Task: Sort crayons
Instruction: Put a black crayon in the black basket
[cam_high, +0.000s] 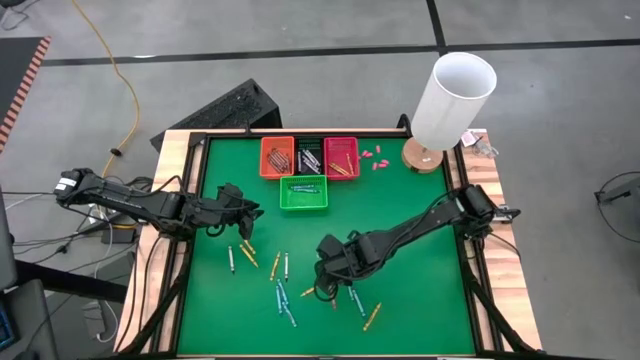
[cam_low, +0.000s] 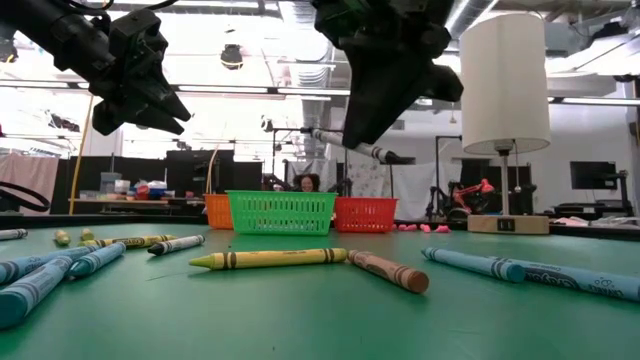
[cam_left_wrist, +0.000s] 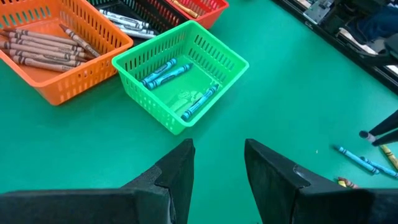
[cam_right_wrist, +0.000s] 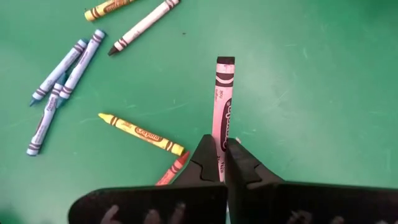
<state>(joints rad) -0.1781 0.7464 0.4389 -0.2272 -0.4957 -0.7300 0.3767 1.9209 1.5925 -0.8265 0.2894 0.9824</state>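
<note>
Several loose crayons (cam_high: 280, 270) in yellow, blue, brown and white lie flat on the green table, toward its near side. My right gripper (cam_right_wrist: 216, 142) hangs above them (cam_high: 325, 268), shut on a black crayon (cam_right_wrist: 222, 93) with a whitish wrapper. My left gripper (cam_left_wrist: 219, 146) stands open and empty above the table's left side (cam_high: 248, 205), just short of the green basket (cam_left_wrist: 180, 78), which holds blue crayons. Behind it stand an orange basket (cam_left_wrist: 56, 56) with brown crayons, a dark one (cam_high: 309, 157) with white ones, and a red one (cam_high: 341, 157). My right gripper pinches the black crayon between its two fingers near the middle of the stick (cam_right_wrist: 219, 138). The fingers slant down from above and cross the crayon. About half of the stick juts out on one side of the fingers, its flat end (cam_right_wrist: 225, 61) foremost, lifted clear of the table.
A white-shaded lamp (cam_high: 452, 100) on a wooden foot stands at the far right corner, with small pink bits (cam_high: 372, 158) beside the red basket. The four baskets cluster at the far middle. A raised dark rim (cam_high: 195, 200) runs round the table. Bare green lies to the right.
</note>
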